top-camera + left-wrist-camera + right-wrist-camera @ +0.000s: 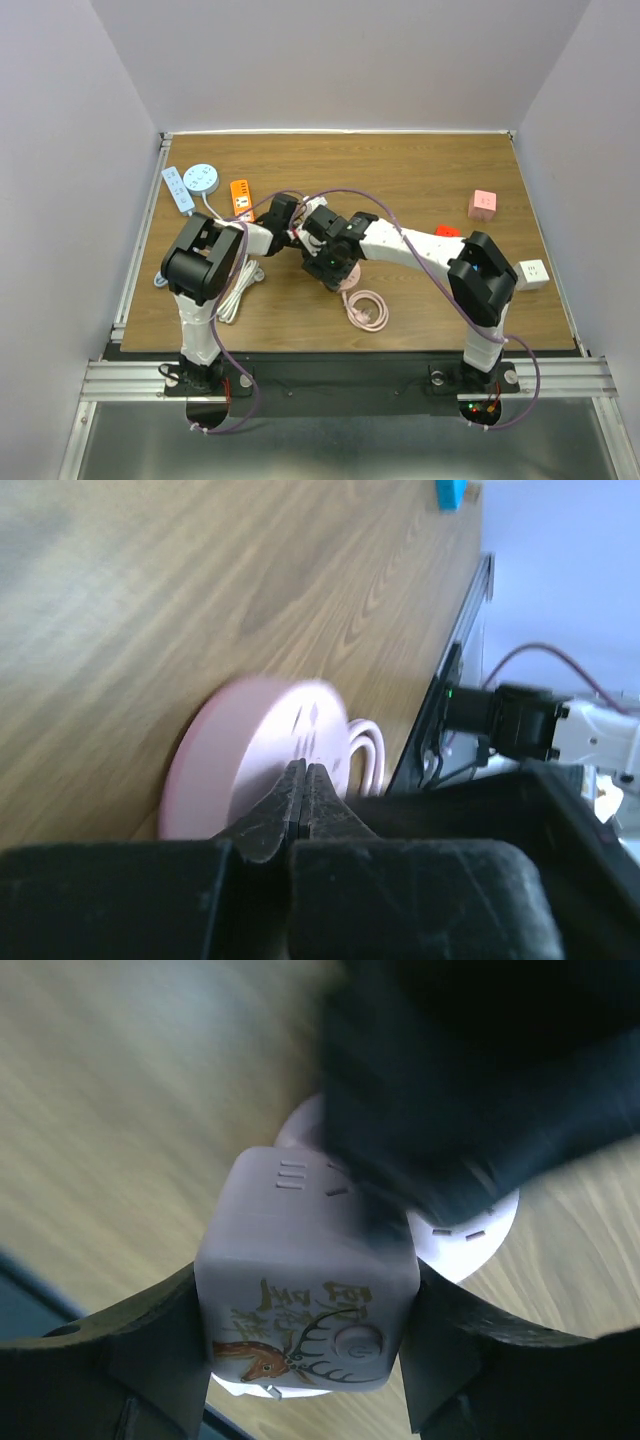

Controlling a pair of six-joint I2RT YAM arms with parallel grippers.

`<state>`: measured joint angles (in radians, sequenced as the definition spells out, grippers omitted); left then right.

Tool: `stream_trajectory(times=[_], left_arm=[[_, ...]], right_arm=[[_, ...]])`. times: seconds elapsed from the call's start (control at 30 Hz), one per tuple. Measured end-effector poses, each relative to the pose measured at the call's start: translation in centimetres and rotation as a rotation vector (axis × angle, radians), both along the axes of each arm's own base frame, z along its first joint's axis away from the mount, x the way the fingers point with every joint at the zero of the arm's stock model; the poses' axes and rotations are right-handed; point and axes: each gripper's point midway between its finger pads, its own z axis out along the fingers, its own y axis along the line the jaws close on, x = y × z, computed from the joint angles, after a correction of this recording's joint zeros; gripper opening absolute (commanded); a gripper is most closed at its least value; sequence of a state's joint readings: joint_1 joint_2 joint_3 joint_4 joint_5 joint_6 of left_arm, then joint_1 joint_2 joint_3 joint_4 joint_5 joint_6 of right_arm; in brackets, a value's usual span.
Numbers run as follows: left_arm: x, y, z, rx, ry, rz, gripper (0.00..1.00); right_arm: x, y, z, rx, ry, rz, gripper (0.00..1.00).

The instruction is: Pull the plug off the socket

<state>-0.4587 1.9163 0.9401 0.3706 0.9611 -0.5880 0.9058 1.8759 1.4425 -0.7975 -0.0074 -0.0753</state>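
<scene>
1. Step in hand, as we judge it: the grasp is made and the pull has not yet begun. The right claw [305, 1352] is clamped across the plug [305, 1260], a pale cube with a deer print, with one finger on each side face.
2. The plug sits against the round pink socket [250, 755]. The socket lies flat on the table [200, 580], near the middle in the top view and a little toward 6 o'clock. We cannot see the pins, so we take the plug as seated rather than know it.
3. The left claw [305, 792] has its fingers pressed together and holds nothing. Their tips appear to bear on the socket's face, which we read as pinning it down.
4. The pink cord [367, 310] lies coiled at 5 o'clock of the socket and looks slack, so we expect no drag from it.
5. The next move calls for the right claw to draw straight away from the socket face along the pins, without twisting. The left claw should meanwhile hold the socket to the table.
6. The claws are crowded. In the right wrist view a dark bulk at 1 o'clock, likely the left claw, sits just beside the plug, so we would avoid any sideways swing.
</scene>
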Motion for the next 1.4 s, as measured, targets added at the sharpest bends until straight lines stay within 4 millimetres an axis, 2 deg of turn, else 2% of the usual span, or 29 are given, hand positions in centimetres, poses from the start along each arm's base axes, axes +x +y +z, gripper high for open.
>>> stream_trajectory(times=[0.07, 0.2, 0.57, 0.7, 1.2, 1.4], left_arm=[[-0.9, -0.7, -0.6, -0.006, 0.024, -0.036, 0.0], [-1.4, -1.2, -0.6, -0.024, 0.038, -0.069, 0.0], [-0.4, -1.0, -1.0, -0.022, 0.002, -0.063, 0.0], [-0.2, -1.0, -1.2, -0.02, -0.026, -0.054, 0.0], [1.5, -1.0, -1.8, -0.016, -0.163, 0.017, 0.0], [2.3, -0.6, -2.7, 0.019, -0.213, 0.064, 0.0]], right_arm=[[-1.0, 1.6, 0.2, 0.048, 0.016, 0.076, 0.01], [-1.6, 2.4, 0.3, 0.076, 0.036, 0.11, 0.0], [0.5, 1.9, 0.2, 0.041, -0.017, 0.049, 0.0], [0.7, 1.9, 0.2, 0.038, -0.019, 0.026, 0.0], [1.5, 1.6, 2.0, 0.045, -0.02, -0.052, 0.0], [1.6, 1.2, 3.6, 0.08, -0.022, -0.103, 0.0]])
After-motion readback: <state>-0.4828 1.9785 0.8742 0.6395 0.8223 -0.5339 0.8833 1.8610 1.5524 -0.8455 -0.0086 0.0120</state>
